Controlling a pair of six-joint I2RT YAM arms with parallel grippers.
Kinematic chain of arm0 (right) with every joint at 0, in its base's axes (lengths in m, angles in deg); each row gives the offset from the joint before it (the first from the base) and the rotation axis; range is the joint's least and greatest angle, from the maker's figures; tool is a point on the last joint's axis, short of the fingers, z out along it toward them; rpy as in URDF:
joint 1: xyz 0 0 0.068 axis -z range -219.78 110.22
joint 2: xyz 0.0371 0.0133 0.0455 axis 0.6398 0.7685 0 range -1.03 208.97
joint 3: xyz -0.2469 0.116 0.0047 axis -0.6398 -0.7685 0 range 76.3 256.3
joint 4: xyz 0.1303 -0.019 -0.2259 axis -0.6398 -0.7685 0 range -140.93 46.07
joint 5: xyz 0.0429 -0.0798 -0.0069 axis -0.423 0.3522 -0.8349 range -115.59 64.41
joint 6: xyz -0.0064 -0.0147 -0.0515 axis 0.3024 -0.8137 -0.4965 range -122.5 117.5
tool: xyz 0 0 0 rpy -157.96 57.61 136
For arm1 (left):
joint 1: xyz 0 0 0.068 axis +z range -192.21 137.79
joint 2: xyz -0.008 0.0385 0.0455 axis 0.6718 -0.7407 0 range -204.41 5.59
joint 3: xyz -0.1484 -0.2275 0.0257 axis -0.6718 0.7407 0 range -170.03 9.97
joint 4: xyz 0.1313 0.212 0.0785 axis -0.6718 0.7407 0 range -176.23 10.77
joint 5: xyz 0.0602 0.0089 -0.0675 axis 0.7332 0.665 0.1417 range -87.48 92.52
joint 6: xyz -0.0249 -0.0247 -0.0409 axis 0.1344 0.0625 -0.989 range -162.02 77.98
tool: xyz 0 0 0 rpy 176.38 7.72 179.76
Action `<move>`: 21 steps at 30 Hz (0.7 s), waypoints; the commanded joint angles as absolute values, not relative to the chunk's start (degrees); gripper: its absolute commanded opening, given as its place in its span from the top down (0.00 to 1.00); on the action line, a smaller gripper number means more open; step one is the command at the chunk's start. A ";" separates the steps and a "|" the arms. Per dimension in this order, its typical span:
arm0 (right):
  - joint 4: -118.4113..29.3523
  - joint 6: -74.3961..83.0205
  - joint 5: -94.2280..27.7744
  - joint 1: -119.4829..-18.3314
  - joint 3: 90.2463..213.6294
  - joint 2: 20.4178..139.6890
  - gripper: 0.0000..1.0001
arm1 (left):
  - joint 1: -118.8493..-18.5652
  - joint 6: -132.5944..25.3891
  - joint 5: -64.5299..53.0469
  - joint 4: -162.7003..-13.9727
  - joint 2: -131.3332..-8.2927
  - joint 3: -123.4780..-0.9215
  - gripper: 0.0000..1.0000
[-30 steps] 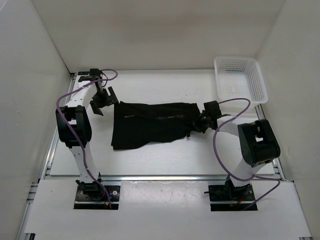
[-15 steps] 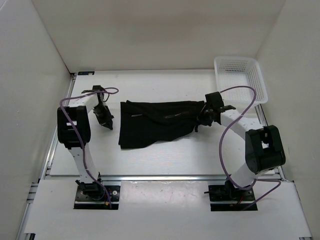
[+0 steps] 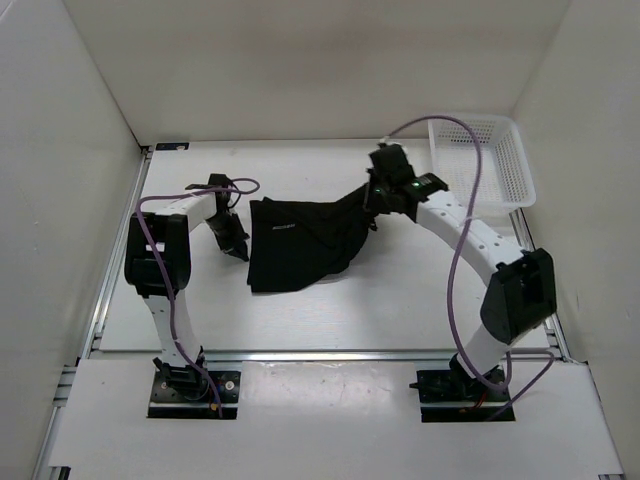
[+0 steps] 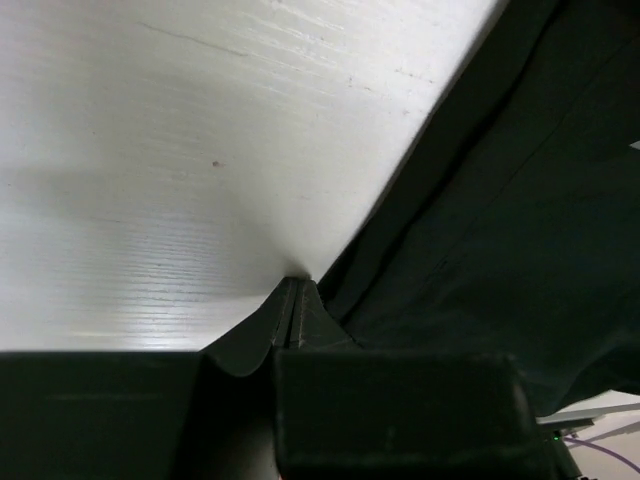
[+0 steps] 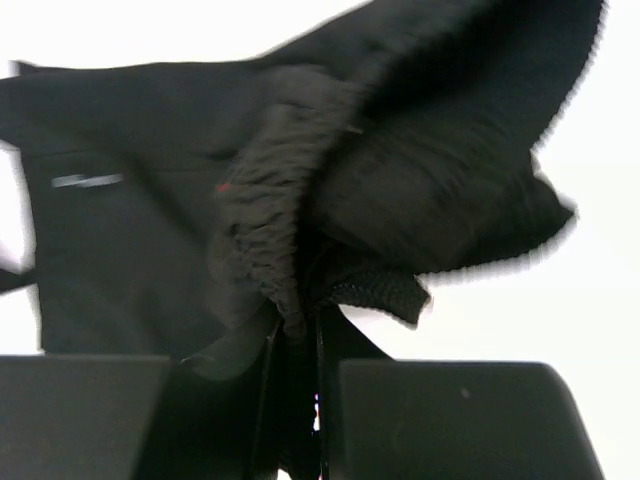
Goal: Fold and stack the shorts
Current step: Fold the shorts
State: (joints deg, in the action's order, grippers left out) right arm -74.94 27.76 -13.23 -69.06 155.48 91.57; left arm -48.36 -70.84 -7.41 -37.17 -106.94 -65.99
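Right claw point(image 5: 298, 335) on shorts point(image 3: 295, 250) at raised edge, left claw point(image 4: 295, 300) beside opposite edge

Robot lab cell: white booth walls point(image 3: 300, 70), aluminium rail frame point(image 3: 320, 356).

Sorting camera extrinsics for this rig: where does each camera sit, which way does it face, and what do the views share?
Top external: high behind the bases, looking down and forward over the table; shows both whole arms, the shorts and the basket.
Left wrist: on the left arm, looking along the shut left gripper at the table beside the shorts' edge.
Right wrist: on the right arm, looking along the right gripper, shut on the bunched shorts.
Shared: all three show the shorts.
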 commanded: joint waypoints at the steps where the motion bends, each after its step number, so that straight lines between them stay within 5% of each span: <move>1: -78.72 21.23 -9.07 -76.50 165.40 96.34 1.00 | -48.01 -71.64 -8.73 -38.86 -106.56 -67.29 0.90; 10: -90.15 17.46 -5.91 -90.92 197.55 119.45 1.00 | -48.01 -72.17 -8.20 -38.86 -107.17 -67.81 0.90; 17: -91.31 15.34 -7.12 -95.77 206.99 128.08 1.00 | -48.01 -72.17 -7.68 -38.86 -106.47 -67.29 0.90; 18: -90.79 13.69 -8.26 -95.77 207.87 128.78 0.93 | -48.01 -72.17 -7.68 -38.86 -106.47 -67.29 0.90; 19: -90.78 12.63 -9.49 -95.77 208.57 128.79 0.52 | -48.01 -72.17 -7.68 -38.86 -105.68 -67.29 0.90; 21: -90.78 11.21 -12.48 -95.77 209.46 128.79 0.16 | -46.17 -72.17 -9.16 -38.86 -103.84 -66.76 0.90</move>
